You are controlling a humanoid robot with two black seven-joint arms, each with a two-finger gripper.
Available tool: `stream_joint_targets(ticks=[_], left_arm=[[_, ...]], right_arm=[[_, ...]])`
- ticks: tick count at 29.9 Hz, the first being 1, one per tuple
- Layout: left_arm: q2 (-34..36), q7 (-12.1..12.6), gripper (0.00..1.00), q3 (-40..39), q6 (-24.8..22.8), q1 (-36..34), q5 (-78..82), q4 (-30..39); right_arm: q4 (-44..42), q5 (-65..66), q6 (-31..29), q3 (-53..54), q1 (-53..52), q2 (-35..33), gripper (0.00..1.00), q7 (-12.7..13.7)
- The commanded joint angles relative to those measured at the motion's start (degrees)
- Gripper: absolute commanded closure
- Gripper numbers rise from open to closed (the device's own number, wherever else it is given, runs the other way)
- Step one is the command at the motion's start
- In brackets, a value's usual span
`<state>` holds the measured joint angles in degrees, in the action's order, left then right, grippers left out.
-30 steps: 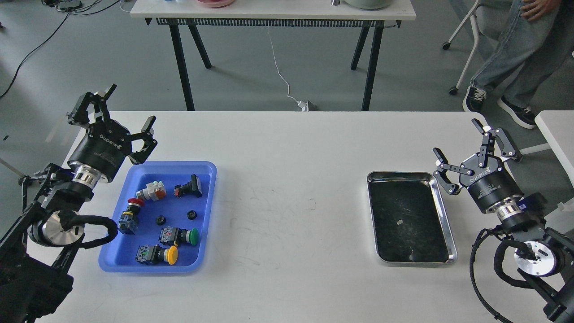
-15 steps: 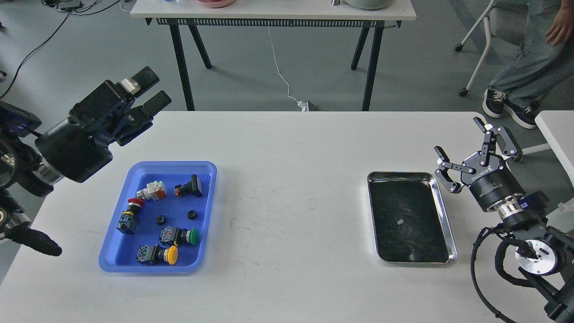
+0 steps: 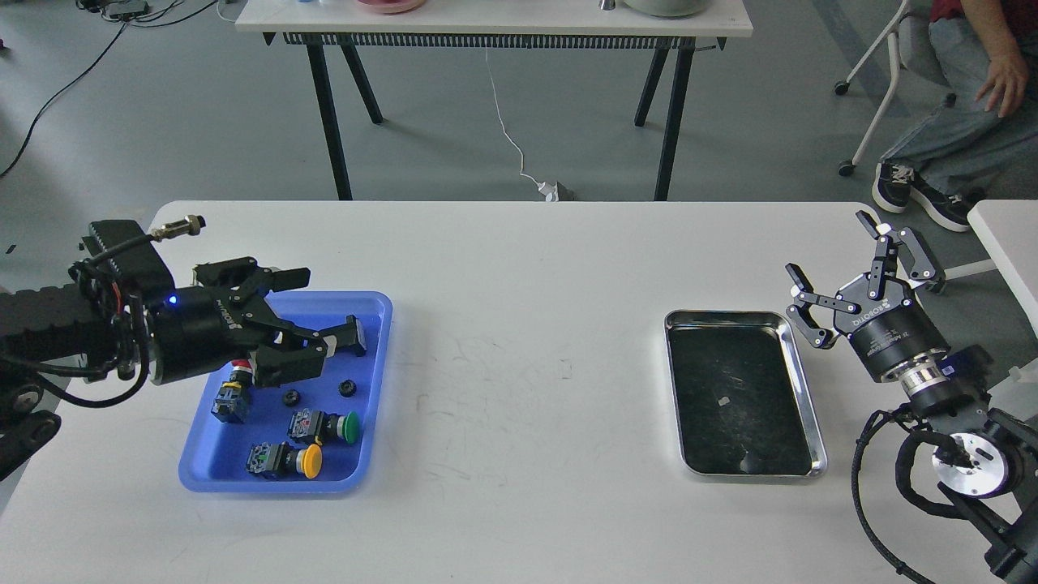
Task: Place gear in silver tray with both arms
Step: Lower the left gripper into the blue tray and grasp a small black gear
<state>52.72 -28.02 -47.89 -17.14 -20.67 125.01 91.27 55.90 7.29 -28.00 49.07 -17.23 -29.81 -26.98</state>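
Note:
Two small black gears (image 3: 289,397) (image 3: 347,387) lie in the blue plastic tray (image 3: 375,381) on the left of the white table. My left gripper (image 3: 322,308) is open and points right, over the back part of the blue tray, just behind the gears, and it holds nothing. It hides the grey-and-orange part. The silver tray (image 3: 724,317) lies on the right; its dark bottom holds only a small white speck. My right gripper (image 3: 829,247) is open and empty, just right of the silver tray's far corner.
The blue tray also holds several push-button switches: green (image 3: 324,426), yellow (image 3: 285,460), red (image 3: 235,375) and a black one (image 3: 350,332). A second table (image 3: 495,18) stands behind. A seated person (image 3: 965,122) is at the far right. Another white table edge (image 3: 1005,243) is on the right.
My left arm has swung across from the table's left edge to above the blue tray, gripper pointing right. My right arm has barely moved. The person has shifted.

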Motion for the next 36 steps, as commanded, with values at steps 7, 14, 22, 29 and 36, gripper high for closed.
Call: stream_joint_targets(ticks=[7, 14, 22, 29, 36], left_arm=[[-3.6, 0.0, 0.09, 14.4, 0.4, -10.6, 0.0, -13.2], [-7.4, 0.0, 0.23, 16.0, 0.4, -11.1, 0.0, -19.8], [-9.2, 0.0, 0.24, 20.8, 0.4, -13.8, 0.0, -23.1], [-10.5, 0.0, 0.29, 21.6, 0.4, -14.0, 0.0, -25.6], [-11.7, 0.0, 0.30, 23.4, 0.4, -14.7, 0.0, -26.9]], right_arm=[[-0.9, 0.0, 0.0, 0.0, 0.1, -0.8, 0.00, 0.0], [-1.2, 0.0, 0.0, 0.0, 0.1, -0.7, 0.00, 0.0], [-1.2, 0.0, 0.0, 0.1, 0.0, -1.0, 0.00, 0.1], [-1.2, 0.0, 0.0, 0.1, 0.0, -1.0, 0.00, 0.0], [-1.2, 0.0, 0.0, 0.2, 0.0, -1.1, 0.00, 0.0]])
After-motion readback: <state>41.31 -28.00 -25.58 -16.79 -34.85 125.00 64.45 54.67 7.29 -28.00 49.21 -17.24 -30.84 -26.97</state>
